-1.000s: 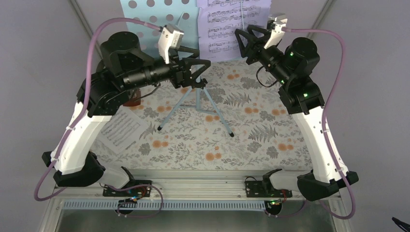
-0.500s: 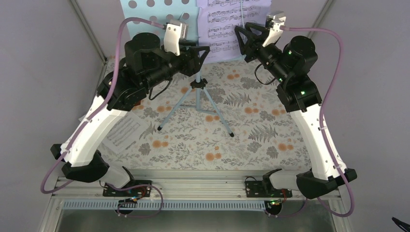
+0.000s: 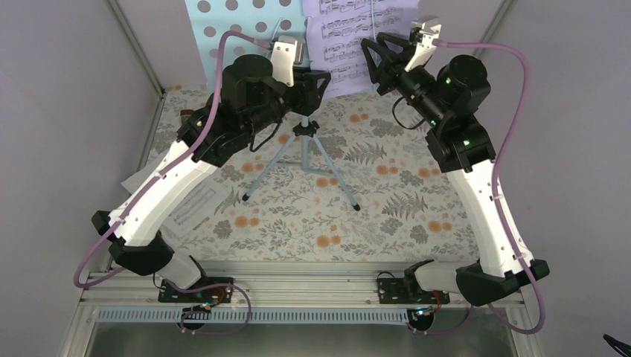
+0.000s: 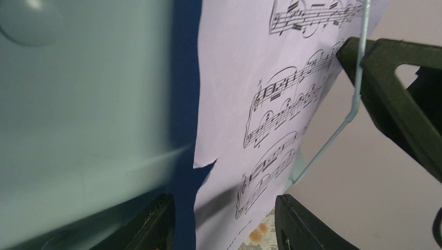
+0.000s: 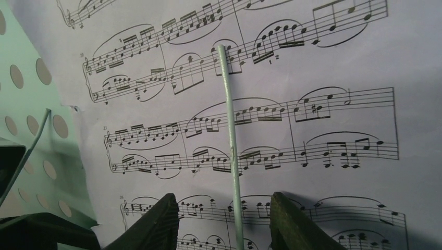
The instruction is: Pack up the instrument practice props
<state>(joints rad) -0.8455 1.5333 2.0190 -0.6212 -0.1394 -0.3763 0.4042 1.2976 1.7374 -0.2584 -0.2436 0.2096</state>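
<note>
Top external view: the music stand (image 3: 223, 33) stands at the back of the flowered cloth (image 3: 387, 193), with a lilac sheet (image 3: 350, 33) on its desk. The left gripper (image 4: 224, 213) is open, and the sheet's left edge hangs between its fingers, unpinched. The right gripper (image 5: 224, 213) is open astride the stand's thin wire (image 5: 229, 130). A white sheet (image 3: 195, 207) lies flat left of the stand's legs.

Both arms (image 3: 171, 186) (image 3: 484, 208) high, jaws apart.
</note>
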